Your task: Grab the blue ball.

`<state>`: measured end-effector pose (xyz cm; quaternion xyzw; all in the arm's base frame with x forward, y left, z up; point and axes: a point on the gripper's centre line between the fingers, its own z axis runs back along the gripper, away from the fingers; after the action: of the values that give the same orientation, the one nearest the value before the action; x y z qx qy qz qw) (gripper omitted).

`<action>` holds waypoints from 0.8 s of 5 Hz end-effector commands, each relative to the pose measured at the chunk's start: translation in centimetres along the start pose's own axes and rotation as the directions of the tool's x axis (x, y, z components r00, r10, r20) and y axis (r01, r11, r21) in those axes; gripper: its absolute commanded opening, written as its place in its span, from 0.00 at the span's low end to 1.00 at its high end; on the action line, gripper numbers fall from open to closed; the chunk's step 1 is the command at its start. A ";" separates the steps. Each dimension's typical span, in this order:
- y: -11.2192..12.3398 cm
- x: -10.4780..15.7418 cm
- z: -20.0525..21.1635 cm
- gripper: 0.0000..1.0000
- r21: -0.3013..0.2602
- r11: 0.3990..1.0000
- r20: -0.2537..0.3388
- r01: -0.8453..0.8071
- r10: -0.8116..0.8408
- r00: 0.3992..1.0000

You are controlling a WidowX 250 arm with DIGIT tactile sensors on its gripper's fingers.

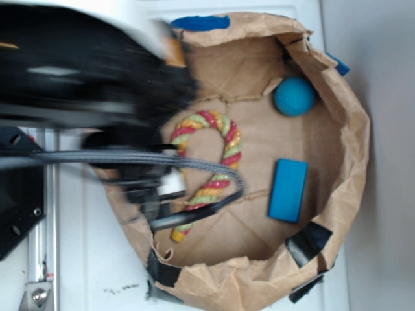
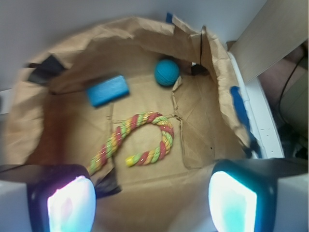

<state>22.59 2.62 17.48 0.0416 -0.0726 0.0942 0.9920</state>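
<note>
The blue ball (image 1: 294, 96) (image 2: 167, 72) is a small teal-blue sphere lying at the far side of a brown paper bag tray (image 1: 350, 155) (image 2: 72, 53), close to its folded wall. My gripper (image 2: 152, 205) hangs over the tray's near side, far from the ball, its jaws wide open with only brown paper between them. In the exterior view the arm is a dark blur at the left and the gripper (image 1: 170, 188) sits over the rope's left side.
A flat blue block (image 1: 288, 190) (image 2: 108, 90) lies in the tray. A red, yellow and green twisted rope (image 1: 214, 162) (image 2: 140, 137) curls across the tray's middle. Black tape (image 1: 308, 241) and blue tape (image 1: 200, 23) patch the rim.
</note>
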 end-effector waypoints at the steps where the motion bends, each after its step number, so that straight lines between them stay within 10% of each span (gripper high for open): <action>1: -0.3 3.4 -4.5 1.00 0.104 0.994 0.013 0.018 -0.019 1.000; 4: 0.1 3.6 -6.1 1.00 -0.026 0.997 0.097 -0.079 0.081 0.992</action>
<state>26.68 3.16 10.53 0.0316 -0.0981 0.1222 0.9871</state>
